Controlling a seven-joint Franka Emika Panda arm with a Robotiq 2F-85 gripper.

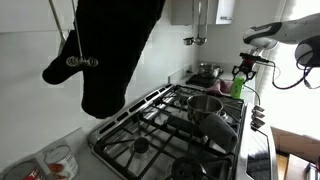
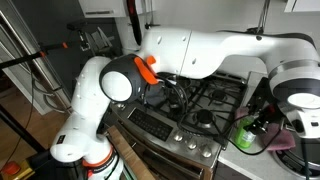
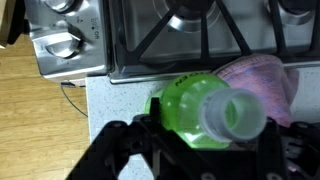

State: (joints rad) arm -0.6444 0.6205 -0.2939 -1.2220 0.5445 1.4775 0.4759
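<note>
while the gripper (image 3: 200,138) straddles the bottle (image 3: 188,105), centre the jaws on its body, clear of the cloth (image 3: 262,78); whether they grip yet cannot be told.

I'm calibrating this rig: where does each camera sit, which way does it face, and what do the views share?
Exterior view: low beside the stove, behind a hanging black mitt, facing across the burners; the arm reaches in far off.
Exterior view: by the robot's base, looking down across the arm, the hand at the right.
Wrist view: looks down on the green bottle between the fingers.
Shared: all three show stove and green bottle.
</note>
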